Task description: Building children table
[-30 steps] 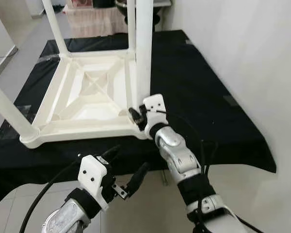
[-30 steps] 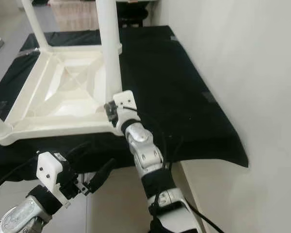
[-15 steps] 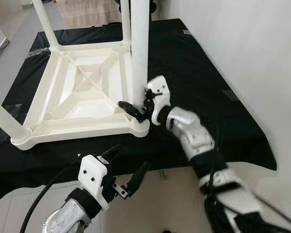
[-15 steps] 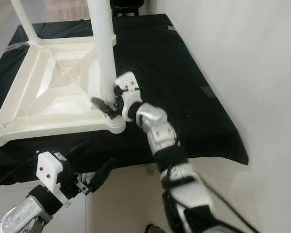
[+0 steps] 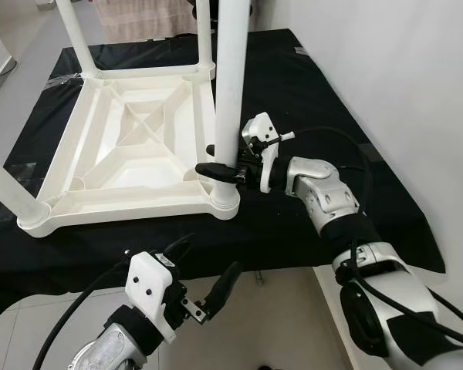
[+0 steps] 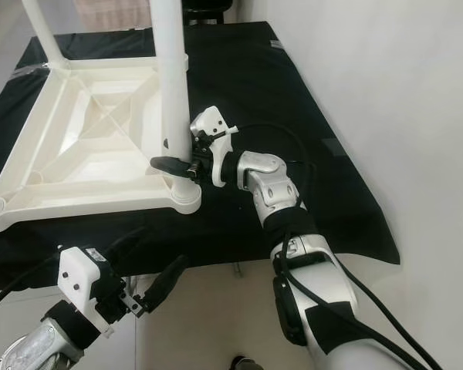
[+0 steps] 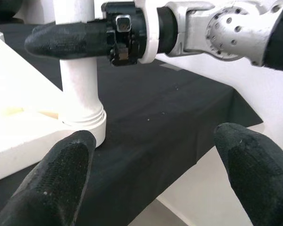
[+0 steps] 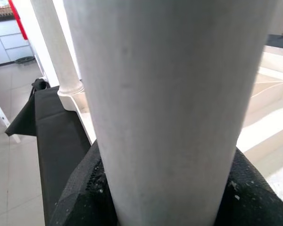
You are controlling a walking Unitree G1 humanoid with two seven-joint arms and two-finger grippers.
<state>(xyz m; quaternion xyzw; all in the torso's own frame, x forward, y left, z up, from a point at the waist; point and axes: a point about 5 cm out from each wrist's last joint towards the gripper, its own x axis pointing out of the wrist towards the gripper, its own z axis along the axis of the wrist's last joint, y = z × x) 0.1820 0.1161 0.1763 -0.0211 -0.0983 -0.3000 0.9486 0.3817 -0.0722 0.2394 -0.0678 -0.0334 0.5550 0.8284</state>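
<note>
An upside-down white plastic table (image 5: 131,166) lies on a black cloth (image 5: 309,92), its legs pointing up. My right gripper (image 5: 220,160) is shut on the near right leg (image 5: 230,77) just above its socket (image 5: 224,202), one black finger in front of the leg and one behind. In the right wrist view that leg (image 8: 170,94) sits between the black pads (image 8: 85,197). My left gripper (image 5: 204,266) hangs open and empty below the cloth's front edge; in its wrist view the leg's base (image 7: 82,110) is beyond the left fingertip.
A white wall (image 5: 386,69) runs close along the right side. Three other legs stand up at the near left (image 5: 4,185), far left (image 5: 73,35) and far right (image 5: 204,31). Tiled floor (image 5: 278,316) lies below the cloth's front edge.
My right forearm has swung from in front of the corner round to its right, and the fingers have gone from the socket to clasp the leg. The left gripper has barely moved.
</note>
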